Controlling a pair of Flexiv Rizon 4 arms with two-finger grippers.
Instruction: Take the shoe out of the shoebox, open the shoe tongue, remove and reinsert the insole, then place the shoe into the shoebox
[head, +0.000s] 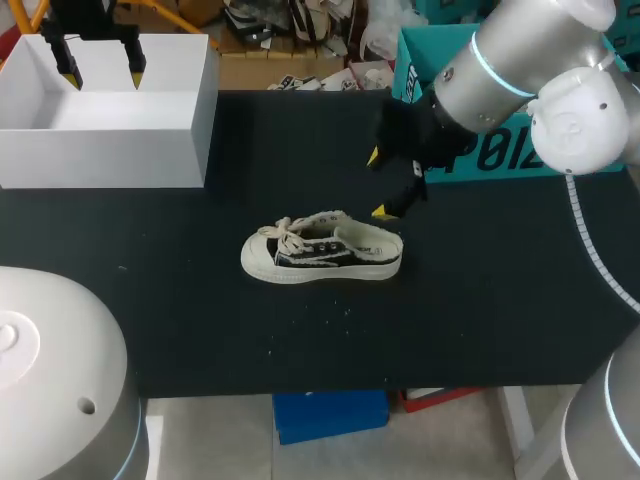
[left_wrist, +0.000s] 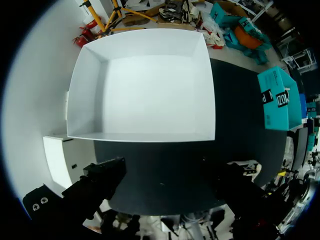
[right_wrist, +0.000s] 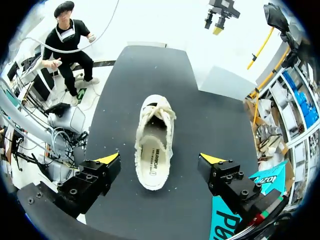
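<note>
A black matte table (head: 500, 290) fills the scene. Near its middle, out of the box, a low canvas sneaker with dark side panels, frayed cream edging, cream laces and a cream rubber sole and toe cap (head: 322, 250) stands upright on its sole. Its toe points toward the left arm's side and its heel toward the right arm's. A few pale specks (head: 310, 322) dot the table just in front of it.

Seen from the right wrist, the sneaker (right_wrist: 155, 145) lies lengthwise ahead of the gripper, heel nearest. Its mouth gapes, and a pale flat insole (right_wrist: 152, 162) shows inside.

The shoe is probably light. The canvas upper looks soft and likely to buckle if squeezed, while the rubber sole looks firmer and grippy. The sole's sides or the heel collar seem the steadiest places to hold. The tongue sits under the laces as a thin flap. The insole is probably floppy and best pinched at its heel edge.

Just beyond the heel, the right gripper (head: 380, 185) hangs with its fingers spread wide. The wrist view shows the yellow tips of this gripper (right_wrist: 160, 160) on either side of the heel, touching nothing.

At the far left corner sits a white rectangular open-topped shoebox of smooth, stiff card (head: 100, 155). The left wrist view shows the shoebox (left_wrist: 85, 95) empty. Over it, the left gripper (head: 103, 70) holds nothing, and its dark fingers (left_wrist: 100, 177) stand well apart.
</note>
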